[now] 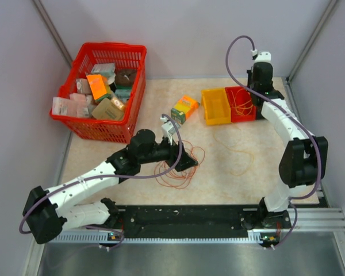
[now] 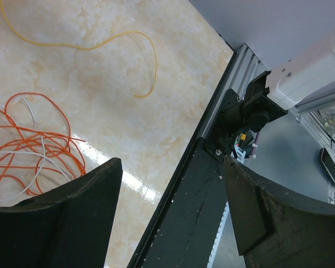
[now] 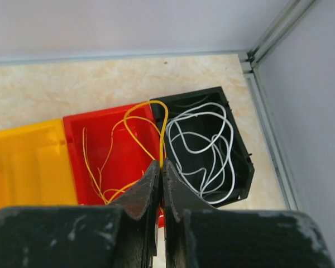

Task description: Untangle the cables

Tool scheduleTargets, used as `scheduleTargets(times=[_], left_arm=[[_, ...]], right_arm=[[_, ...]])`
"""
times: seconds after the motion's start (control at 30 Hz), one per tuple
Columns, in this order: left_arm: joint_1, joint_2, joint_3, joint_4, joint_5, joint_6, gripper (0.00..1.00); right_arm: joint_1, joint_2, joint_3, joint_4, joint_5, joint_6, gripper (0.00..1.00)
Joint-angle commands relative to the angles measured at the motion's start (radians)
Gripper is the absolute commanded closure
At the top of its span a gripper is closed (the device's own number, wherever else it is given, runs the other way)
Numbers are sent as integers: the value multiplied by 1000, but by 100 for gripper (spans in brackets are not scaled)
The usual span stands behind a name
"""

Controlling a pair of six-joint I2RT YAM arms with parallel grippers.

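From above, the left arm is reaching out over the middle of the marble-patterned table [image 1: 230, 184]. The left gripper [image 1: 187, 163] is hovering right over the cables [image 1: 178, 175], a loose orange-red tangle lying on the tabletop. The right arm is stretching to the far side, and the right gripper [image 1: 254, 96] is tilted well over by the red bin [image 1: 241, 106], which is sitting just beside a yellow bin [image 1: 215, 105]. A red basket [image 1: 75, 123] full of boxes is standing at the far left, and a small orange carton [image 1: 185, 108] is lying near the bins.

Through the left wrist camera, the left fingers [image 2: 72, 223] are standing wide apart and gripping nothing. The orange-red and white loops are lying just beside the left-hand finger, and a single yellow strand [image 2: 72, 47] is curling well apart from them.

Through the right wrist camera, the right fingers [image 3: 139, 195] are pressing tightly together, and they are pinching a yellow cable [image 3: 165, 128] at their tips. It is looping back down into the red bin. A black bin [image 3: 243, 167], touching the red one, is holding coiled white cables [image 3: 212, 146].
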Motion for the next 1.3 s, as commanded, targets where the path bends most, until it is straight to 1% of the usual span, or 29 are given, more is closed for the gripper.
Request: scheduleTargets(times=[0.0, 0.13, 0.23, 0.33, 0.43, 0.53, 0.57, 0.6, 0.63, 0.67, 0.77, 0.83, 0.9, 0.97, 1.0, 1.13, 1.27], left_arm=[[-4, 1, -13, 72, 18, -7, 23], [-3, -3, -15, 72, 21, -13, 23], [-3, -14, -16, 67, 28, -15, 22], [-3, -28, -21, 58, 20, -10, 22], [-3, -35, -26, 54, 12, -10, 22], [-3, -40, -30, 57, 14, -13, 22], [-3, -42, -30, 55, 14, -13, 22], [-3, -40, -30, 52, 15, -12, 22], [-3, -43, -30, 52, 14, -9, 22], [-3, -43, -30, 51, 12, -7, 22], [-3, -43, -27, 52, 12, -10, 22], [-3, -43, -30, 63, 15, -18, 22], [-3, -43, -33, 74, 25, -29, 22], [-4, -46, -38, 83, 29, -38, 22], [-4, -48, -41, 86, 31, -39, 22], [-4, -65, -50, 86, 29, -41, 22], [-4, -78, -56, 80, 28, -39, 22]], right_arm=[[18, 76, 31, 40, -16, -35, 100], [36, 128, 1, 48, -92, 19, 100], [37, 188, 22, 23, -115, 65, 100], [36, 265, 85, -44, -157, 88, 100], [34, 354, 178, -151, -142, 117, 100], [32, 394, 237, -198, -134, 122, 100], [31, 397, 252, -217, -131, 122, 99], [29, 399, 266, -236, -132, 123, 96], [31, 392, 281, -263, -129, 128, 89], [29, 383, 290, -283, -126, 132, 82], [29, 351, 323, -363, -135, 142, 52], [29, 324, 339, -427, -140, 154, 41], [31, 272, 327, -472, -133, 178, 32], [29, 210, 277, -486, -134, 195, 18], [29, 176, 252, -494, -125, 204, 14], [31, 46, 108, -498, -114, 255, 6], [29, -93, -56, -495, -152, 335, 5]])
